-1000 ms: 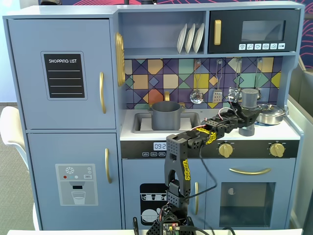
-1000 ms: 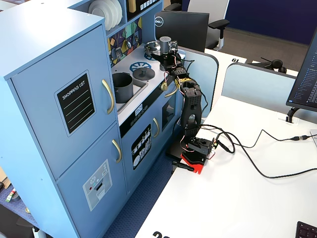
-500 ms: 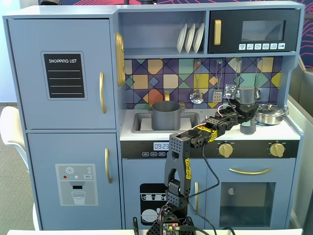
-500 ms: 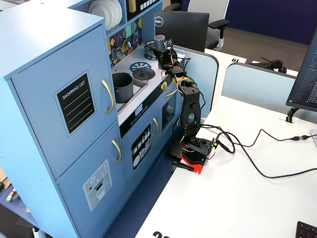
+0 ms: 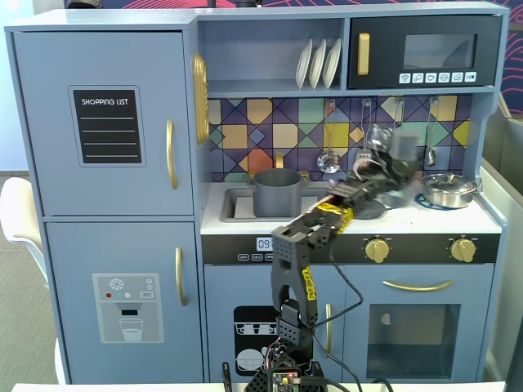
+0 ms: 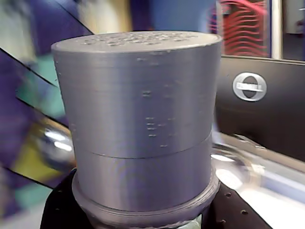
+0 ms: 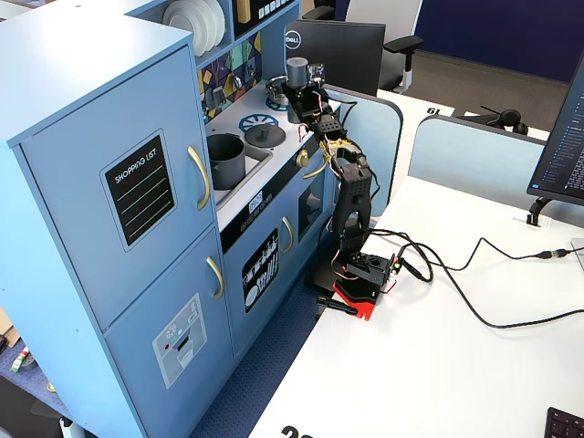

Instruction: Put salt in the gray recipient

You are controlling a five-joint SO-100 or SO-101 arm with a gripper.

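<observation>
Above the toy kitchen's countertop (image 5: 425, 214), the gripper (image 5: 391, 162) is clamped on the salt (image 6: 138, 124), holding the shaker upright and clear of the counter — in the wrist view its gray body fills most of the picture, perforated top uppermost. Left of it in a fixed view, the gray recipient (image 5: 278, 193) stands in the sink (image 5: 237, 204), well apart from the shaker. On the counter's right end sits a shiny silver pan (image 5: 448, 189) — untouched by the arm (image 5: 304, 245).

Office; desks (image 7: 438, 365), monitor (image 7: 336, 53), toy kitchen (image 5: 245, 196)
</observation>
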